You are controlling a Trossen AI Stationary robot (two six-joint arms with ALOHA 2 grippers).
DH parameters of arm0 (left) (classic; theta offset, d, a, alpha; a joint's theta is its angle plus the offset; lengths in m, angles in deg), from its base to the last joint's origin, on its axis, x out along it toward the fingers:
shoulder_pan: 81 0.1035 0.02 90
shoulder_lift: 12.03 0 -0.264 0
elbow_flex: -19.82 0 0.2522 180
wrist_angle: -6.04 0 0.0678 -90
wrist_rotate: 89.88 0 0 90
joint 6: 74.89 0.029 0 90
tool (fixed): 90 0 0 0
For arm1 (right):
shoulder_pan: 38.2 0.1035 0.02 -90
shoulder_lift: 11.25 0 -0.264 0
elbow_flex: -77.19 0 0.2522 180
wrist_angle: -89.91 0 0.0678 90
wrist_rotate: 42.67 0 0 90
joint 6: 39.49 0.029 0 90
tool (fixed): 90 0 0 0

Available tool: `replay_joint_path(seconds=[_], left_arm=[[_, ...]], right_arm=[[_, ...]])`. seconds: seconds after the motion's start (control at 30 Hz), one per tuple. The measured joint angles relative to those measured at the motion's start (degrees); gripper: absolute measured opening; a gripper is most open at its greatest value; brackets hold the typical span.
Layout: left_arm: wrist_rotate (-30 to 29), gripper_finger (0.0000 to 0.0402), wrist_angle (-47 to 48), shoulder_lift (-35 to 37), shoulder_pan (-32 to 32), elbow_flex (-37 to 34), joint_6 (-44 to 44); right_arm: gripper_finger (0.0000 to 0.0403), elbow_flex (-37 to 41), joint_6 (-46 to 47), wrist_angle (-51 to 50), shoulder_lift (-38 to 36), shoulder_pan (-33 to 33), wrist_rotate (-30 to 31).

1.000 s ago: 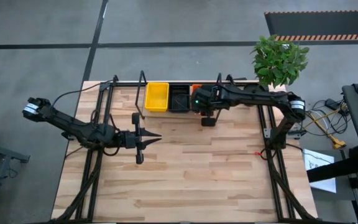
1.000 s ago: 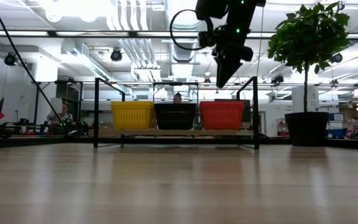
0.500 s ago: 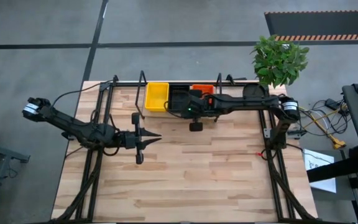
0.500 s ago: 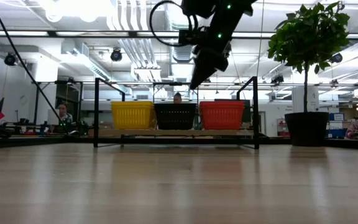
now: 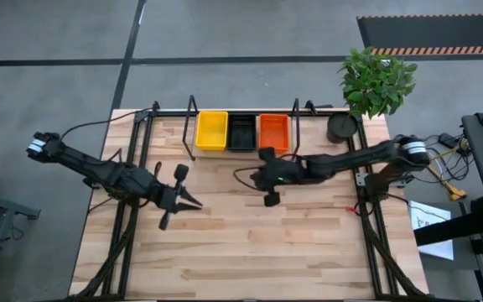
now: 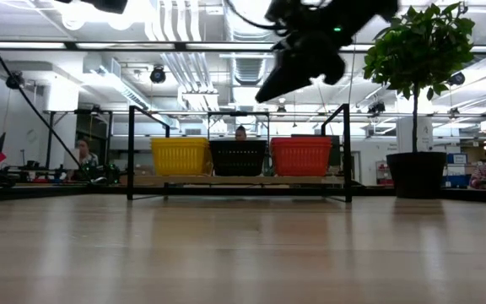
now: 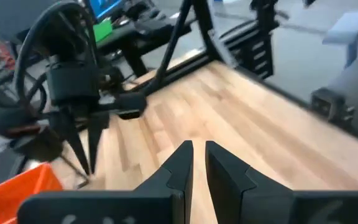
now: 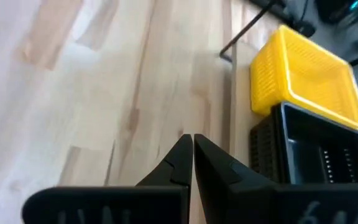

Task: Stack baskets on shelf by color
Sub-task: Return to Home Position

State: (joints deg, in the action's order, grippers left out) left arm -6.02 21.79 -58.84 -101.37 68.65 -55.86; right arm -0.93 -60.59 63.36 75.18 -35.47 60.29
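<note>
High view | right gripper [image 5: 240,174] closed, empty | orange baskets [image 5: 273,132] near, apart

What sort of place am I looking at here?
Probably a robotics lab in an open industrial hall: exposed ceiling ducts, a concrete floor, and a left arm and right arm mounted over a wooden table.

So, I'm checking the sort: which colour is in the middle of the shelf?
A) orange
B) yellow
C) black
C: in the high view the black baskets sit between the yellow baskets and the orange baskets on the shelf. The right gripper and left gripper hang above the table, apart from the shelf.
</note>
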Motion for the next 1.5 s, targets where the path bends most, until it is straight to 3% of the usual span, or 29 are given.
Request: replay_joint_path(seconds=[0.2, 0.37, 0.5, 0.83, 1.23, 1.5], left_arm=[[0.9, 0.0026, -3.7, 6.6, 0.0, -7.4, -0.7], [-0.3, 0.0026, -7.1, 14.6, 0.1, -11.5, -0.1], [-0.4, 0.0026, -8.0, 20.0, 0.1, -13.9, -0.7], [-3.3, 0.0026, -10.6, 30.3, 0.1, -21.6, 4.1], [-3.6, 0.0026, -11.2, 45.1, 0.1, -30.2, 3.8], [-6.2, 0.0026, -16.6, 44.6, 0.1, -34.0, 6.9]], right_arm=[[0.0009, 17.4, -0.4, 20.6, -11.0, 0.8, -4.3], [0.0009, 30.9, -0.3, 40.0, -18.9, 0.8, -4.4], [0.0009, 38.4, 1.3, 47.2, -24.7, 0.8, -4.6], [0.0009, 49.8, 1.6, 48.3, -40.2, 0.6, -4.4], [0.0009, 61.1, 0.9, 48.2, -60.1, -2.2, -3.8], [0.0009, 62.7, -2.9, 44.6, -67.7, -6.7, -4.1]])
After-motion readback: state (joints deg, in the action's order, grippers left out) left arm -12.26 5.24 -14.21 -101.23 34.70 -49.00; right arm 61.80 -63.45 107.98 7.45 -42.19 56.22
